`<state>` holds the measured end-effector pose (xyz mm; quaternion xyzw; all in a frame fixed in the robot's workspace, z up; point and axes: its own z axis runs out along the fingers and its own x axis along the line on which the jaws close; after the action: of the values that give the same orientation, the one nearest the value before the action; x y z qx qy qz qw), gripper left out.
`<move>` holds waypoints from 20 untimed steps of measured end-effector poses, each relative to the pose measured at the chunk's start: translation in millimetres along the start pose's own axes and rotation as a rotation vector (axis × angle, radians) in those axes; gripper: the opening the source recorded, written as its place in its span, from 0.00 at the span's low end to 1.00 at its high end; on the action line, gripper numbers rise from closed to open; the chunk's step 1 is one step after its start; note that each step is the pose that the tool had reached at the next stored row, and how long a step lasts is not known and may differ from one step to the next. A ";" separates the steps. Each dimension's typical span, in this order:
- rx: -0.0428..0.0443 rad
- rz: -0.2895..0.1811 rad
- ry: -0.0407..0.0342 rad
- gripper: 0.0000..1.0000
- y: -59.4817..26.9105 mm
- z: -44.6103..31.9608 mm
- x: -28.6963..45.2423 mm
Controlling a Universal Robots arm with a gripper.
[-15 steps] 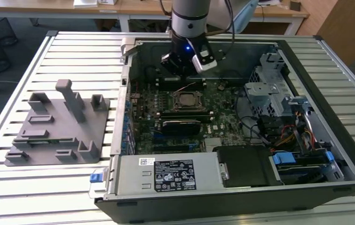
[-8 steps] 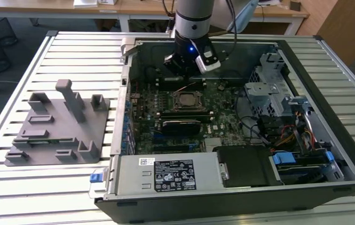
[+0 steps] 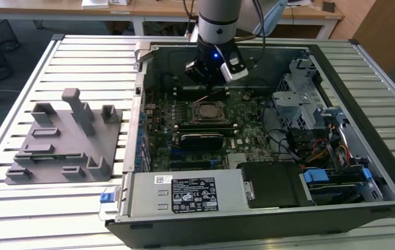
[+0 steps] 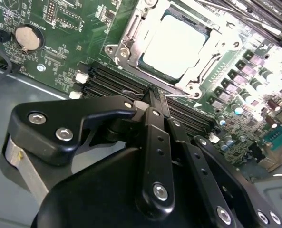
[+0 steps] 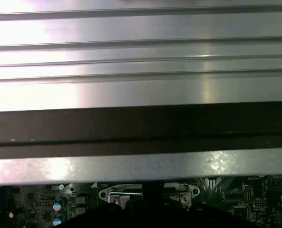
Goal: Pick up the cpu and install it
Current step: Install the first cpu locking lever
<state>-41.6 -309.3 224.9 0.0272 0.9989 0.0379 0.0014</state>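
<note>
One cpu [image 4: 179,45] on my screen: bright silvery square, lying flat inside the socket frame [image 4: 131,40] on the motherboard [image 4: 79,33]. In the exterior view the same chip [image 3: 205,111] sits near the middle of the board, inside the open computer case [image 3: 364,172]. Metal frame surrounds it on all sides; I cannot tell whether the frame is latched down.

One gripper [image 4: 152,97], black, above the board and apart from the cpu. In the second wrist view its fingers [image 4: 155,128] are pressed together with no gap at the tips, and nothing is between them. The tips hang over the black memory slots [image 4: 112,80] that run just beside the socket. In the exterior view the gripper [image 3: 208,78] is over the far part of the case, beyond the socket, on one arm [image 3: 218,21] coming down from above.

One round coin battery [image 4: 27,37] on the board, well apart from the socket. Row of small cylindrical capacitors [image 4: 238,107] along the other side of the socket.

Case lies open on a slatted metal table [image 3: 79,57], toward the exterior view's right. One grey moulded fixture [image 3: 62,140] with upright posts lies on the table at the exterior view's left, just beside the case. One power supply box [image 3: 183,192] with a label fills the near corner of the case.
</note>
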 end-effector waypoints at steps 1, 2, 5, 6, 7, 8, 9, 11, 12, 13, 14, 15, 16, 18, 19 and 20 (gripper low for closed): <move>0.0001 0.000 0.0000 0.11 0.0 0.3 -1.0; 0.0000 0.000 0.0000 0.11 0.1 0.8 -2.1; 0.0002 0.000 0.0000 0.11 0.0 2.3 -3.0; 0.0002 -0.001 0.0001 0.11 0.0 3.1 -3.3; 0.0002 -0.002 0.0001 0.11 0.0 3.8 -4.0; 0.0002 -0.003 0.0003 0.11 -0.1 4.6 -4.9; 0.0003 -0.005 0.0005 0.11 -0.1 5.4 -5.8; 0.0003 -0.007 0.0006 0.11 0.0 6.8 -7.7; 0.0002 -0.008 0.0006 0.11 0.0 7.5 -8.7; 0.0002 -0.008 0.0007 0.11 0.0 8.2 -9.7; 0.0002 -0.008 0.0007 0.11 0.0 9.2 -10.5; 0.0003 -0.008 0.0007 0.11 -0.1 10.3 -11.0; 0.0002 -0.009 0.0007 0.11 -0.2 11.5 -11.3; 0.0003 -0.009 0.0008 0.11 -0.4 14.1 -11.8; 0.0003 -0.009 0.0008 0.11 -0.4 15.7 -12.1; 0.0001 -0.010 0.0007 0.11 -0.5 17.2 -12.3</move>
<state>-29.3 -309.2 207.7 0.0225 0.9990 0.0378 0.0012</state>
